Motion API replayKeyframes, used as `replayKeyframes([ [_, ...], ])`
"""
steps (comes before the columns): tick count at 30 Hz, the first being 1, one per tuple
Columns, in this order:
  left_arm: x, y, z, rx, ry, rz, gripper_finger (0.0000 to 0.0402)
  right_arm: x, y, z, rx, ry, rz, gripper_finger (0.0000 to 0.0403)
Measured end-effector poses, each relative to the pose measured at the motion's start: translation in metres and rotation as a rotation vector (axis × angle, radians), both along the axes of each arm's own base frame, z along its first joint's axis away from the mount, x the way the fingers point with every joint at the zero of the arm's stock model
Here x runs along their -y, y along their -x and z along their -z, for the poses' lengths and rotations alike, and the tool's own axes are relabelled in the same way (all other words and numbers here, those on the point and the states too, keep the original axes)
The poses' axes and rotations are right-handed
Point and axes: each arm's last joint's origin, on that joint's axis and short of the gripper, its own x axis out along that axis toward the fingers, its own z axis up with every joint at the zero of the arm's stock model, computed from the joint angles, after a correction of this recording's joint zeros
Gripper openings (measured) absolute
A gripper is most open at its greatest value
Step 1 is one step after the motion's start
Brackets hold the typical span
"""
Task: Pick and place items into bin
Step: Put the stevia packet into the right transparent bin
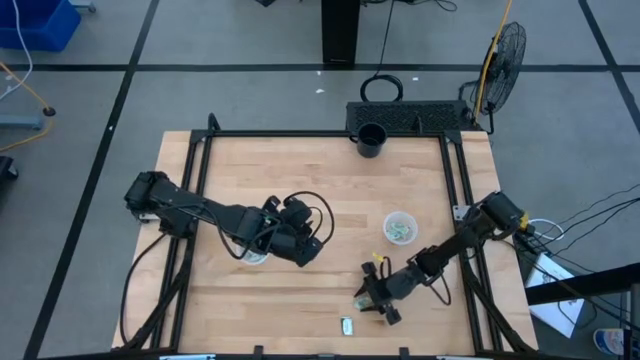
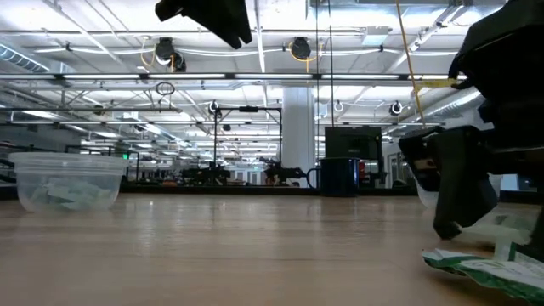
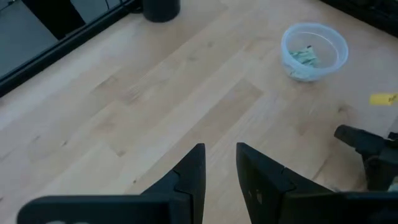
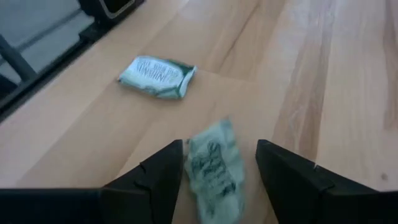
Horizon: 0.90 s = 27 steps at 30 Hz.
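Our right gripper (image 4: 217,168) is straddling a crinkled pale green-teal wrapped piece (image 4: 214,167) at the lower right of the wooden table (image 1: 300,170).

Its fingers are standing spread, the piece between them; we are seeing a second wrapped piece (image 4: 157,76) lying just beyond. In the high view's centre-right, a clear plastic cup (image 1: 400,227) is holding more pieces. Our left gripper (image 3: 221,171) is hovering mid-table, fingers slightly parted, near another clear cup (image 1: 254,256).

we see dark print on the pale green packet (image 4: 158,76) lying on the counter (image 4: 348,93), but we cannot read it.
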Motion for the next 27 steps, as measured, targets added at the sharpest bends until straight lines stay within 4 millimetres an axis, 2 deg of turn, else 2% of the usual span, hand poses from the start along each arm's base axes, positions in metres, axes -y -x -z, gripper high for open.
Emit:
replayKeyframes([
  [6, 0.000, 0.000, 0.000, 0.001, 0.007, 0.000, 0.0093, 0.006, -0.001, 0.008, -0.056, -0.039, 0.065, 0.0171],
  [18, 0.001, 0.000, 0.000, -0.003, 0.024, 0.006, 0.0093, 0.010, 0.002, 0.005, -0.082, -0.068, 0.103, 0.0026],
  [21, 0.001, 0.000, 0.000, -0.004, 0.026, 0.007, 0.0093, 0.011, 0.005, -0.006, -0.080, -0.072, 0.093, 0.0007],
  [24, 0.001, 0.000, 0.000, -0.004, 0.026, 0.008, 0.0093, 0.016, 0.011, -0.024, -0.107, -0.036, 0.086, 0.0010],
  [27, 0.001, 0.000, 0.000, -0.004, 0.026, 0.008, 0.0093, 0.026, 0.021, -0.052, -0.115, -0.004, 0.124, 0.0017],
])
